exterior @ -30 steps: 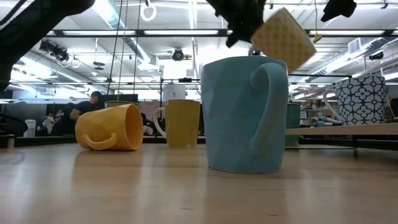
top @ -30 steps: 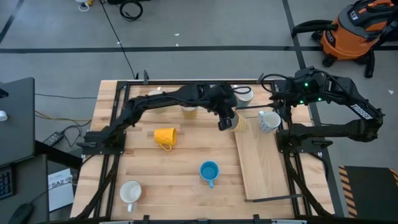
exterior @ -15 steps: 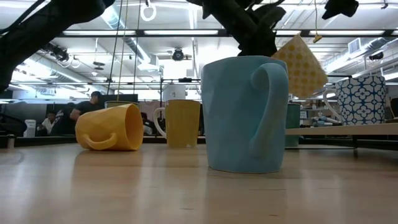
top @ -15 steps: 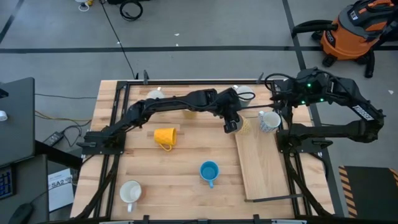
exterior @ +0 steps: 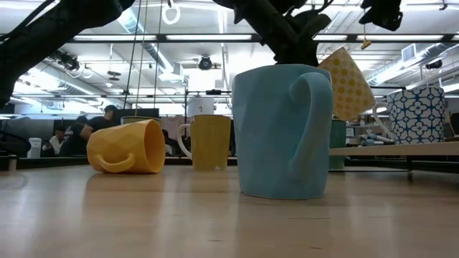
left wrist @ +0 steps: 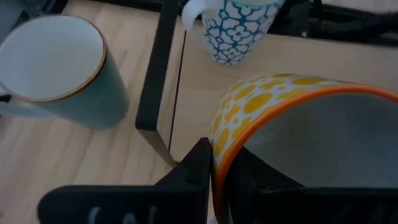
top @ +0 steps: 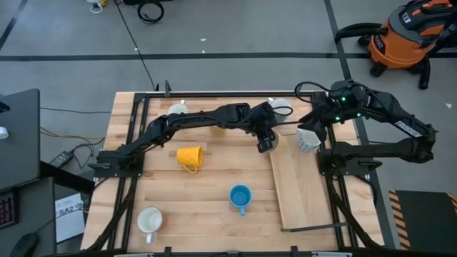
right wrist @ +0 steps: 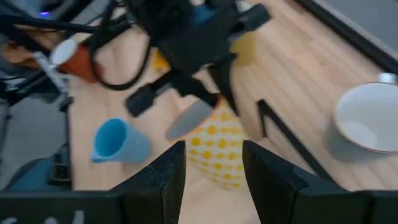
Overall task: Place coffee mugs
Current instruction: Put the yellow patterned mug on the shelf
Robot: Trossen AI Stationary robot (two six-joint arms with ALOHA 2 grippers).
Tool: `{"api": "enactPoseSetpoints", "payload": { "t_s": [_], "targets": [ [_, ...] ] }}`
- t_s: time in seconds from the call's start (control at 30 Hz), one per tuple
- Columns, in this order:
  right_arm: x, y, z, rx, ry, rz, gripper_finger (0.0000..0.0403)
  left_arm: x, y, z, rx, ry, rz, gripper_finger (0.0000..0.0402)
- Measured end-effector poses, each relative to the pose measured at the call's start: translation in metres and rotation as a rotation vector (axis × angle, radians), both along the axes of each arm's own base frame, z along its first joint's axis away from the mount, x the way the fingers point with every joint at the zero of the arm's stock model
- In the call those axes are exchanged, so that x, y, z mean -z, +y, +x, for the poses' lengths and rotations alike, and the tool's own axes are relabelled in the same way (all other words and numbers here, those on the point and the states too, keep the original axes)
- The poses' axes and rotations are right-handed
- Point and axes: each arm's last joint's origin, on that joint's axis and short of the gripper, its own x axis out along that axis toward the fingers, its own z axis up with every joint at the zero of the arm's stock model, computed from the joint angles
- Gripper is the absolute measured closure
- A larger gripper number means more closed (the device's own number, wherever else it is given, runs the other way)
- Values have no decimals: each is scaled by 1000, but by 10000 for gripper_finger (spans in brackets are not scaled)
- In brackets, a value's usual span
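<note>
Over board (top: 300,187) edge: your left gripper (top: 265,145) clamps dotted mug (top: 279,145) rim, tilted for set-down; right gripper (top: 308,123) released, beside patterned mug (top: 309,140).

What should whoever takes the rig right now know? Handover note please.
Left end effector: shut on the rim of the yellow-dotted white ceramic mug, held tilted above the light wooden board's far end.
Right end effector: open, empty, above that far end.
Done: blue-patterned white mug upright on the board.
Left: bright blue mug, tipped yellow-orange mug and white mug, all on the table.
</note>
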Motion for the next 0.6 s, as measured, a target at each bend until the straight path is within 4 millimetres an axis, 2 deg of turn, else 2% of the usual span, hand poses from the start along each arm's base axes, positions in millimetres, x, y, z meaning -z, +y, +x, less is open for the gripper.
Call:
{"api": "enactPoseSetpoints", "payload": {
  "t_s": [0.3,0.6],
  "targets": [
    [3,-4,10,-7,21,10,239,1,0,-1,-38,5,-40,366],
    [5,-6,15,-8,41,14,239,17,1,4,-47,38,-32,365]
  ]
}}
